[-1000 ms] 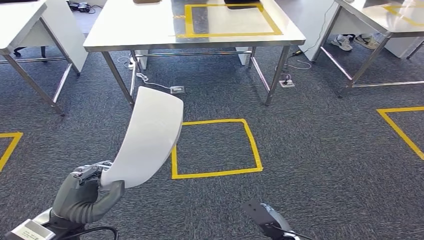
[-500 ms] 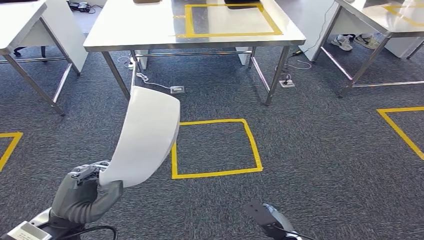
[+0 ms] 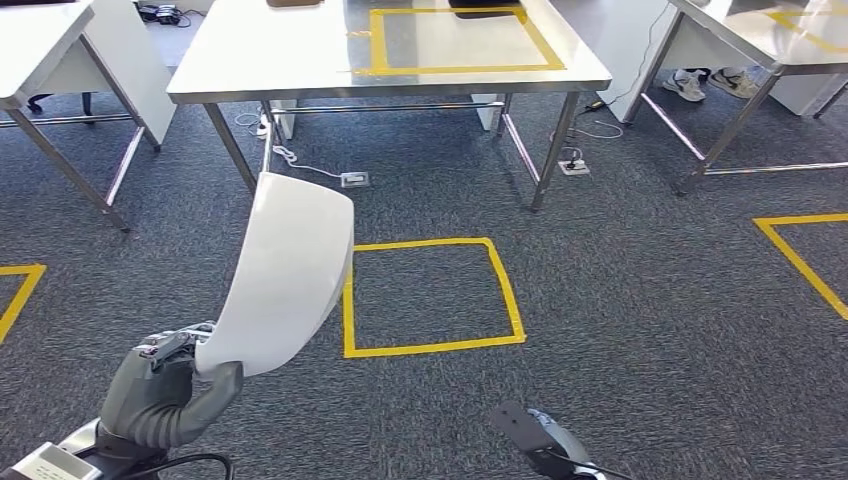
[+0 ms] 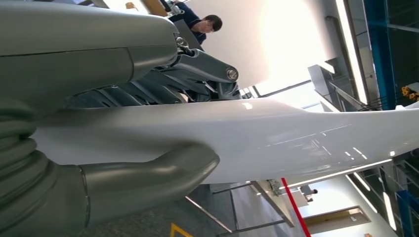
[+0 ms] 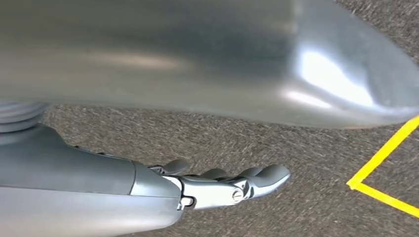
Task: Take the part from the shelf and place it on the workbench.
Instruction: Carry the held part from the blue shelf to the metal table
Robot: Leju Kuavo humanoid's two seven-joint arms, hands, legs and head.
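Ahead of left hand (image 3: 165,395): open carpet (image 3: 620,300) up to workbench (image 3: 300,60).
Obstacles: workbench legs (image 3: 232,148), floor cables (image 3: 300,165).

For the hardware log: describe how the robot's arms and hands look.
Left hand: grey ribbed cover, thick grey thumb, darker metal-linked fingers, black cable at the wrist. Right hand: smooth silver casing, grey fingers, visible screws. Silver arm shell glossy.
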